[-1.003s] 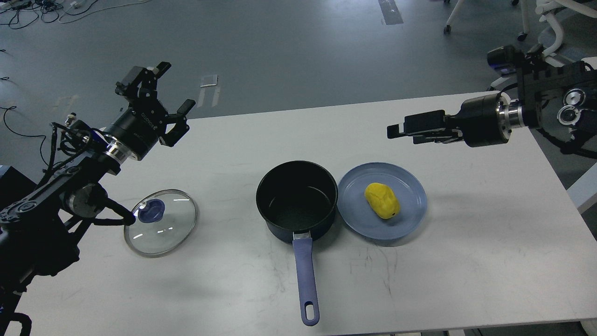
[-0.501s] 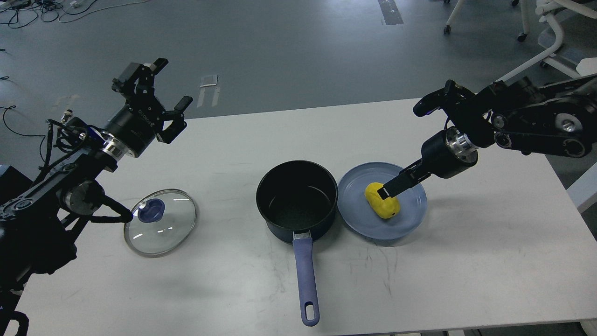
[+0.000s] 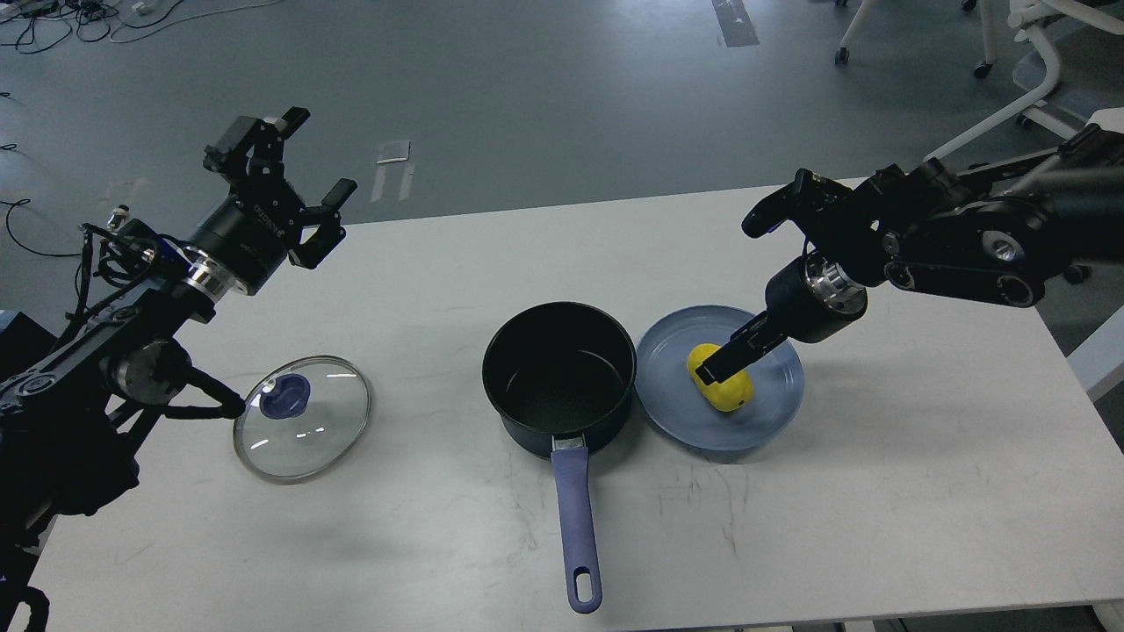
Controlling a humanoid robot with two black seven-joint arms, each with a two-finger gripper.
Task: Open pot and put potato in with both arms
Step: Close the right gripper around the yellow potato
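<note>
The glass lid lay off the dark saucepan; my right gripper neared the plated yellow potato, jaws unreadable. Left gripper gaped empty.

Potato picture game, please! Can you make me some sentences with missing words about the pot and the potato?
1. The potato lies on a blue ____.
2. The lid rests on the table, on the robot's ____ side of the pot.
3. Inside, the pot is ____.
4. The right gripper reaches down at the ____, while the left gripper hangs open in the air.

Missing words: plate; left; empty; potato
</note>
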